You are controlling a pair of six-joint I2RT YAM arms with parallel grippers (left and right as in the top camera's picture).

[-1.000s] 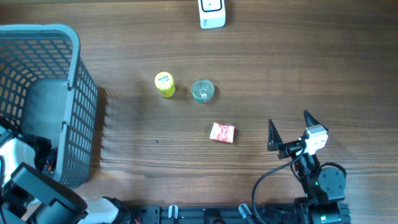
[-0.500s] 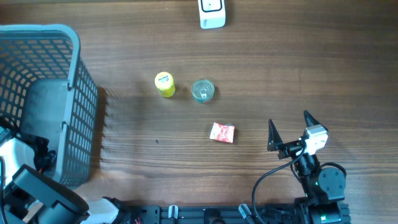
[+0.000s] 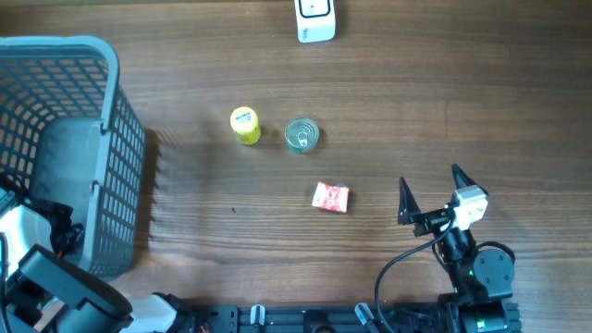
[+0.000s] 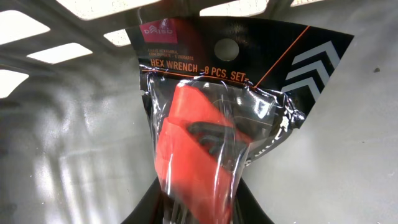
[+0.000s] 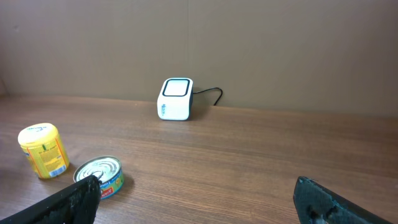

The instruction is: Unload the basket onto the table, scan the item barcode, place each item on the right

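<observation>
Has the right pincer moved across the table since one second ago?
No. The right pincer stays open at the same spot, just right of the red packet, in the overhead view.

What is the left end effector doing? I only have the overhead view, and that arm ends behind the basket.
Observer: Left wrist view shows the left end effector closed on a hex wrench packet inside the basket.
Operator: Barcode visible?
Observer: No; the side facing that camera shows only the printed header and a red holder.
Operator: Does the right wrist see the scanner?
Observer: Yes, the white scanner faces it, a black cable trailing behind.
</observation>
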